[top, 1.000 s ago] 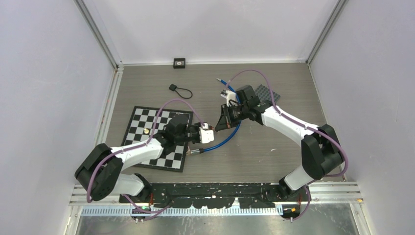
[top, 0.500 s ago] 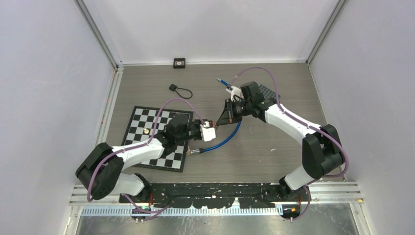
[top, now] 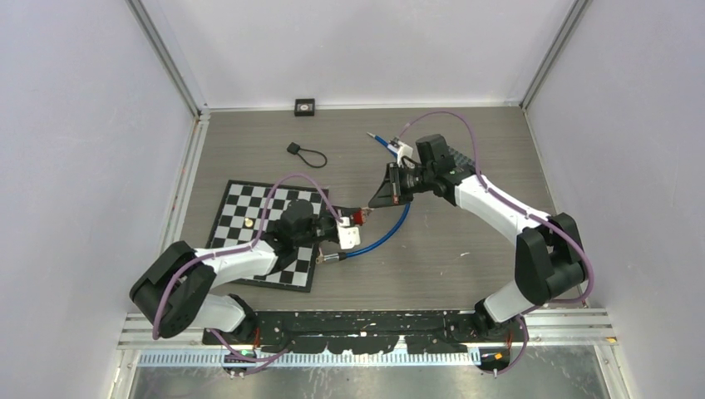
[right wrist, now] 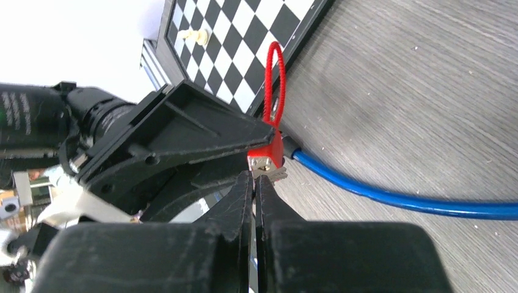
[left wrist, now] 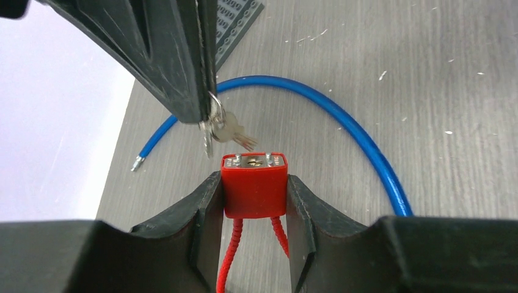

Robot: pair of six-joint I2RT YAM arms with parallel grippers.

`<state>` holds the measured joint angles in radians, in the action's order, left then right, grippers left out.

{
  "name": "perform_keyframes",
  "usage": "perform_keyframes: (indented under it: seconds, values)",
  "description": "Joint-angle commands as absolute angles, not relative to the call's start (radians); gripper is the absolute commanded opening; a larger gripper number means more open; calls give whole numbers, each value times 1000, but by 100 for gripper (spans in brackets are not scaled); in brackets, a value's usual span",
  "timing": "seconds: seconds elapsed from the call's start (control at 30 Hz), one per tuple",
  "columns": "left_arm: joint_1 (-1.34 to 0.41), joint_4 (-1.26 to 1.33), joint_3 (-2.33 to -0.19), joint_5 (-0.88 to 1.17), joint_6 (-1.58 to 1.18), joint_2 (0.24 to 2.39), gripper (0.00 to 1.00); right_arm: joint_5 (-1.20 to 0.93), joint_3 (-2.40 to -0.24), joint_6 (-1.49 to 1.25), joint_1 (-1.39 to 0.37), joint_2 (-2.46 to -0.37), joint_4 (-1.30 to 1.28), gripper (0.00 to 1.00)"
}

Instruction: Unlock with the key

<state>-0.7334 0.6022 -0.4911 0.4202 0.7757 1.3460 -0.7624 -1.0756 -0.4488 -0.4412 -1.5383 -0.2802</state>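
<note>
Centrally in the overhead view, the left arm [top: 237,259] stretches low from the lower left across the chessboard [top: 237,204]. The right arm [top: 490,208] arcs up from the lower right and bends back toward the middle. A blue cable [left wrist: 366,140] lies on the table beneath them. The left gripper [left wrist: 253,182] clamps a red padlock [left wrist: 254,198] by its sides. The right gripper [right wrist: 254,183] pinches a key [left wrist: 231,129], teeth right at the padlock's keyhole face; whether they touch is unclear.
</note>
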Motion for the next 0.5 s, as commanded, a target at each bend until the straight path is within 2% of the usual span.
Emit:
perform_keyframes:
  seconds: [0.0,0.27,0.47]
  values:
    - [-684,778,-454,612,715,1303,0,-833,-1114,-342,-432,-1443,-305,0]
    - [-661,1008,-354,977,657,1233,0,-911,-1108,-221,-342,-1347,-380,1]
    - [-667,1079,-327,1024,645,1210,0,-957,-1079,-153,-307,-1344,-421,0]
